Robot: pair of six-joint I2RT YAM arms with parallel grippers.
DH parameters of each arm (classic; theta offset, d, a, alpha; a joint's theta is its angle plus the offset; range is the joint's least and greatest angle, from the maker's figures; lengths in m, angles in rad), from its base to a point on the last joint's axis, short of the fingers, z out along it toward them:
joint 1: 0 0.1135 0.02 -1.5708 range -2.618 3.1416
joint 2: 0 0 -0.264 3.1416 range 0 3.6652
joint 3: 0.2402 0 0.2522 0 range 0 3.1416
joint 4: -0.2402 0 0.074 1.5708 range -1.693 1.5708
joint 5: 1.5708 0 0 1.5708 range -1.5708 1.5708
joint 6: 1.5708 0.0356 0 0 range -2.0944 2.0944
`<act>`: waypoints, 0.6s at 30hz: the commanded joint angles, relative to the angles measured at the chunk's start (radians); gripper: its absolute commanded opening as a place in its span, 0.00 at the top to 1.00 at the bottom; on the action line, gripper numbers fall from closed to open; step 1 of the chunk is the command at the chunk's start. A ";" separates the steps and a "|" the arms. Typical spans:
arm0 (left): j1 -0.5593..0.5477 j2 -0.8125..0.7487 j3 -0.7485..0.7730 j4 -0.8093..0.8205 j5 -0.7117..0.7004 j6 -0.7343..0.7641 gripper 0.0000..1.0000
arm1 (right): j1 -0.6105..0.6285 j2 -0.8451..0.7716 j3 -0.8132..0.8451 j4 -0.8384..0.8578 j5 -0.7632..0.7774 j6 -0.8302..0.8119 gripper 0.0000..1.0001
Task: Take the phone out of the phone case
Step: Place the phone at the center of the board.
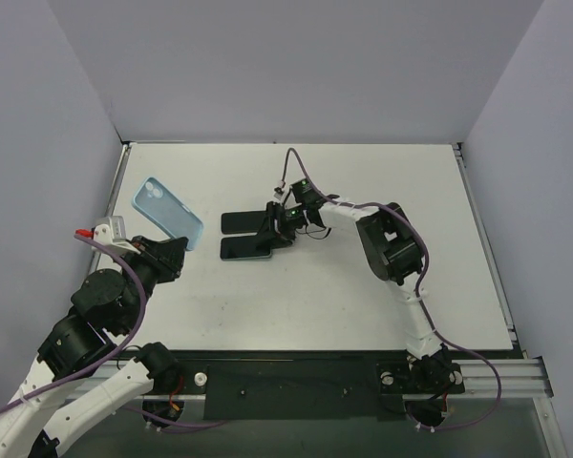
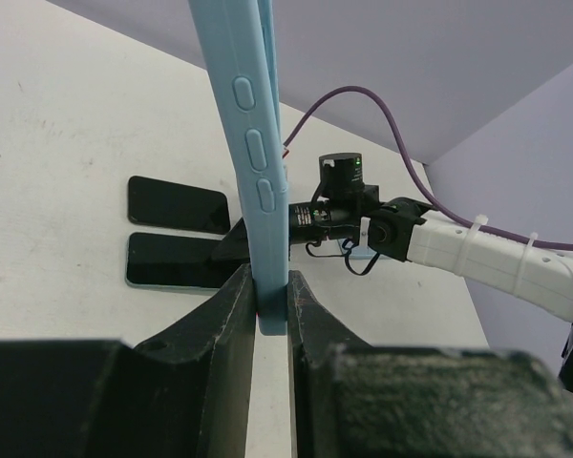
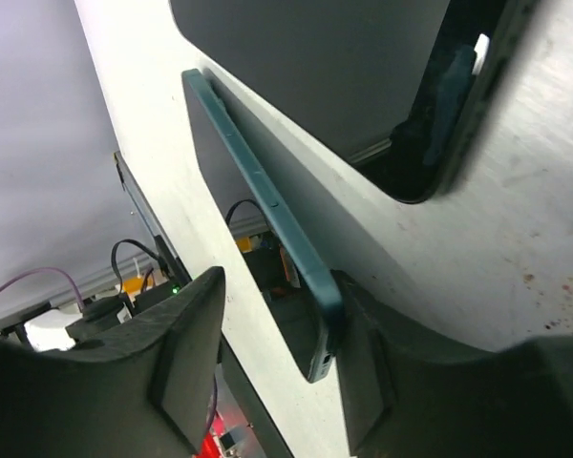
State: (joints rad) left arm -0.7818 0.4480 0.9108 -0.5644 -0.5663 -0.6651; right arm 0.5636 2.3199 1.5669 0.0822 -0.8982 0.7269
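- Left end effector (image 2: 270,315) pinching blue phone case (image 2: 256,162). Case sticks up from between its fingers, lifted off bench (image 1: 363,305).
- Right end effector (image 3: 272,320) spread apart. End of phone (image 3: 258,189) sits between its fingers, close against one finger, gap at other.
- Second phone (image 1: 244,221) flat on bench, just beside right end effector.

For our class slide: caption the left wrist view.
Left pincer clamps the blue phone case upright; two dark phones lie beyond.
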 commanded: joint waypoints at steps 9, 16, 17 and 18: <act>0.003 0.008 -0.018 0.075 0.051 -0.031 1.00 | -0.004 -0.186 0.030 -0.527 0.494 -0.247 0.10; 0.004 0.029 -0.098 0.266 0.282 0.051 1.00 | 0.010 -0.569 -0.249 -0.535 0.639 -0.371 0.09; 0.004 0.035 -0.125 0.302 0.328 0.065 1.00 | 0.015 -0.662 -0.319 -0.515 0.618 -0.376 0.11; 0.003 0.041 -0.136 0.363 0.430 0.093 1.00 | 0.013 -0.706 -0.359 -0.459 0.531 -0.370 0.16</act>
State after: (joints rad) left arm -0.7811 0.4641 0.8165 -0.4500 -0.4149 -0.6621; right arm 0.5606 1.8618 1.3254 -0.3889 -0.3473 0.4370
